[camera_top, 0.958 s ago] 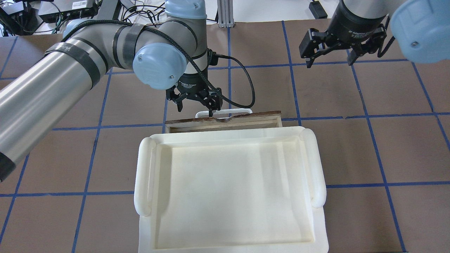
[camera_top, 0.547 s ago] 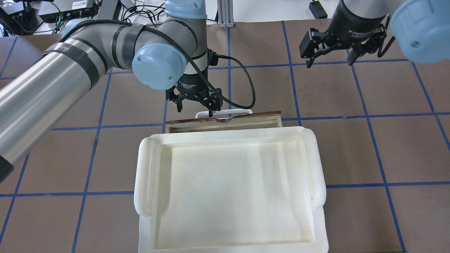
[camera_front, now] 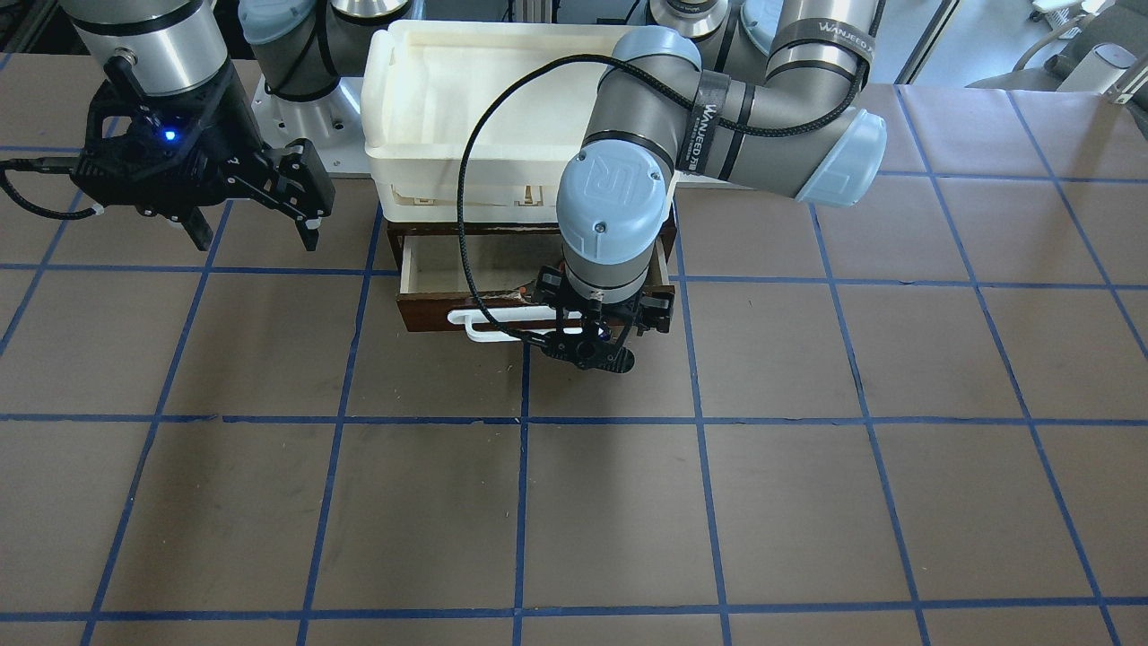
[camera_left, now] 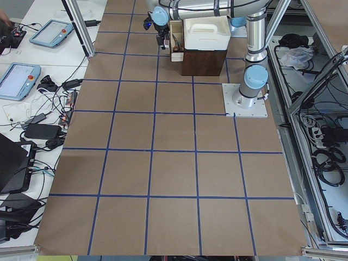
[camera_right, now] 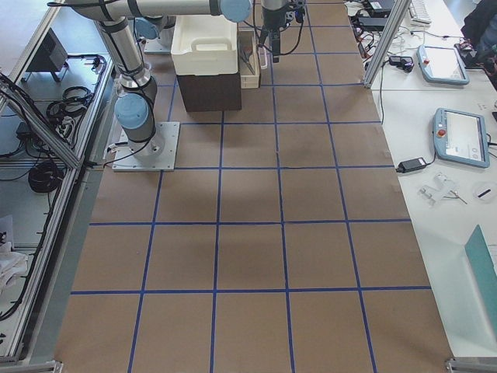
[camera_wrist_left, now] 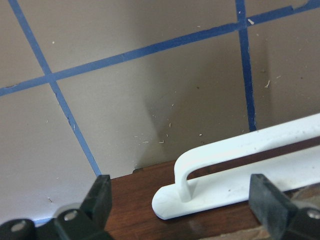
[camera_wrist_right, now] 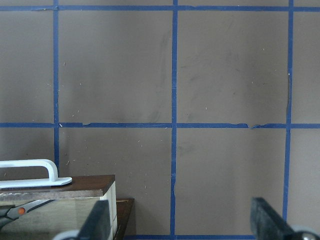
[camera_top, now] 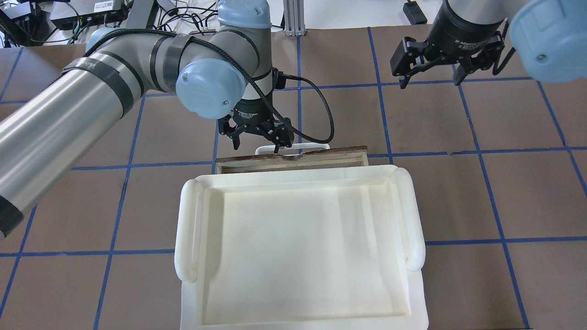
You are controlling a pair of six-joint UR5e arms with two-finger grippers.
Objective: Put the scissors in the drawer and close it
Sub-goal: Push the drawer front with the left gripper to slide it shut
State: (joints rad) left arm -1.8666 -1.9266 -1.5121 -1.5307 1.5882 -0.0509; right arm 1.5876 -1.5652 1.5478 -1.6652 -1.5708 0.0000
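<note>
The left gripper [camera_top: 257, 147] is held open at the handle [camera_wrist_left: 240, 150]; the drawer [camera_front: 421, 314] may be jammed by off-centre pushing.

Dark brown drawer [camera_front: 421, 316] front, white handle [camera_wrist_left: 240, 149]; brown table [camera_front: 807, 502] with blue grid lines; cream-white tray [camera_top: 185, 229].

The left gripper [camera_top: 257, 145] pointed down at a slight tilt with its jaws spread wide, while the right gripper [camera_top: 431, 82], well apart from it, hung tilted with jaws likewise spread.
</note>
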